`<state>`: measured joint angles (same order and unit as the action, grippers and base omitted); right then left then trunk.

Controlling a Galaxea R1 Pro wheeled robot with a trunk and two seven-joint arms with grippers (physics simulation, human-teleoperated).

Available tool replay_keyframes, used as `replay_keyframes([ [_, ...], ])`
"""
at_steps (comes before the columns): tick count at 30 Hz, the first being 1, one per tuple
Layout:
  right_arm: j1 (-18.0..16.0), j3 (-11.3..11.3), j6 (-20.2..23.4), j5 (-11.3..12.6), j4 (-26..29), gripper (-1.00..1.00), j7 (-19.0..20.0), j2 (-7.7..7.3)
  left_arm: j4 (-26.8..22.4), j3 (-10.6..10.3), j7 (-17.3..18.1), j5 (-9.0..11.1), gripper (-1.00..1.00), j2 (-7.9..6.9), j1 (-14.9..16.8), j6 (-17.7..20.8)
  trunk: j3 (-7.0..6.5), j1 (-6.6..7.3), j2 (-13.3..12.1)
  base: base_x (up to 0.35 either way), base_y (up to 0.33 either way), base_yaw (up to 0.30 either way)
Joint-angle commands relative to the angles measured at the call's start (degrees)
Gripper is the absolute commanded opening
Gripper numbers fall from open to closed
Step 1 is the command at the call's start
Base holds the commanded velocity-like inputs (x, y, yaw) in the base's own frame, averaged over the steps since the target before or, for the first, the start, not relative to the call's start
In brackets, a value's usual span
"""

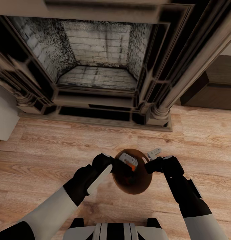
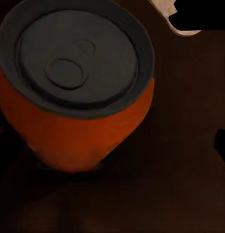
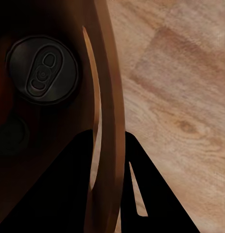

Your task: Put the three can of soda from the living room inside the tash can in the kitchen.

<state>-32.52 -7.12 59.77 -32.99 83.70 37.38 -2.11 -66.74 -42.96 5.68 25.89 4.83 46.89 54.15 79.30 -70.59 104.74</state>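
The trash can (image 1: 139,186), brown inside, hangs low over the wood floor in front of my trunk. My right gripper (image 1: 150,160) is shut on its rim (image 3: 112,97), one finger inside the wall and one outside. My left gripper (image 1: 126,162) reaches into the bin from above and looks open; no finger touches the orange soda can (image 2: 68,126) just below it. A sliver of that orange can (image 1: 131,167) shows beside the left finger. A can's dark top (image 3: 42,70) shows deep in the bin with a dimmer round shape (image 3: 10,138) beside it, colours too dark to name.
The dark carved fireplace (image 1: 95,76) with its sooty brick hearth stands straight ahead in the living room, its base about an arm's length away. A dark low cabinet (image 1: 215,90) sits at the right. A pale block (image 1: 4,116) stands at the left. Light wood floor (image 1: 55,146) lies between.
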Motion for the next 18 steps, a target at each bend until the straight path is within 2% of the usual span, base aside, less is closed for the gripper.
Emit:
replay_keyframes([
  [1,0.01,0.00,0.23,0.61,-0.06,-1.00,0.06,-0.04,-1.38,0.13,0.05,-1.76,1.00,-0.10,0.00,-0.07,0.00,0.00,0.00,0.000,0.000,0.000],
  [4,0.01,0.14,0.23,0.66,-0.41,-1.00,0.06,-0.07,-6.84,0.39,1.88,-1.51,1.00,-0.43,-0.23,-0.04,0.00,0.00,0.00,0.000,0.000,0.000],
  [6,0.01,0.25,0.23,0.68,-0.61,-1.00,0.06,-0.11,-10.25,0.52,3.30,-1.47,1.00,-1.67,-1.28,0.01,0.00,0.00,0.00,0.000,0.000,0.000],
  [7,0.01,0.33,0.23,0.70,-0.68,-1.00,0.06,-0.15,-12.35,0.60,4.41,-1.43,1.00,-3.21,-2.08,0.03,0.00,0.00,0.00,0.000,0.000,0.000],
  [8,0.01,0.37,0.23,0.71,-0.71,-1.00,0.06,-0.17,-13.32,0.65,5.10,-1.40,1.00,-4.13,-2.38,0.04,0.00,0.00,0.00,0.000,0.000,0.000],
  [10,0.01,0.55,0.23,0.77,-0.89,-1.00,0.06,-0.27,-15.97,1.31,10.01,-1.25,1.00,-8.59,-3.13,0.00,0.00,0.00,0.00,0.000,0.000,0.000],
  [11,0.01,0.58,0.23,0.78,-0.96,-1.00,0.06,-0.31,-16.36,1.94,11.72,-1.22,1.00,-9.76,-3.23,-0.02,0.00,0.00,0.00,0.000,0.000,0.000],
  [12,0.01,0.64,0.23,0.80,-1.12,-1.00,0.06,-0.40,-17.11,6.33,17.36,-1.16,1.00,-13.03,-3.45,-0.14,0.00,0.00,0.00,0.000,0.000,0.000],
  [13,0.01,0.67,0.23,0.80,-1.16,-1.00,0.06,-0.44,-17.27,8.22,19.16,-1.17,1.00,-13.94,-3.51,-0.20,0.00,0.00,0.00,0.000,0.000,0.000],
  [14,0.01,0.71,0.23,0.84,-1.23,-1.00,0.06,-0.50,-17.50,12.02,22.43,-1.18,1.00,-15.38,-3.79,-0.29,0.00,0.00,0.00,0.000,0.000,0.000],
  [16,0.01,0.74,0.23,0.87,-1.27,-1.00,0.06,-0.54,-17.64,15.31,25.15,-1.20,1.00,-16.51,-4.53,-0.35,0.00,0.00,0.00,0.000,0.000,0.000],
  [17,0.01,0.76,0.23,0.88,-1.30,-1.00,0.06,-0.58,-17.74,18.02,27.28,-1.23,1.00,-17.58,-5.58,-0.58,0.00,0.00,0.00,0.000,0.000,0.000],
  [18,0.01,0.77,0.23,0.89,-1.31,-1.00,0.06,-0.61,-17.77,19.24,28.14,-1.24,1.00,-18.16,-6.07,-0.83,0.00,0.00,0.00,0.000,0.000,0.000],
])
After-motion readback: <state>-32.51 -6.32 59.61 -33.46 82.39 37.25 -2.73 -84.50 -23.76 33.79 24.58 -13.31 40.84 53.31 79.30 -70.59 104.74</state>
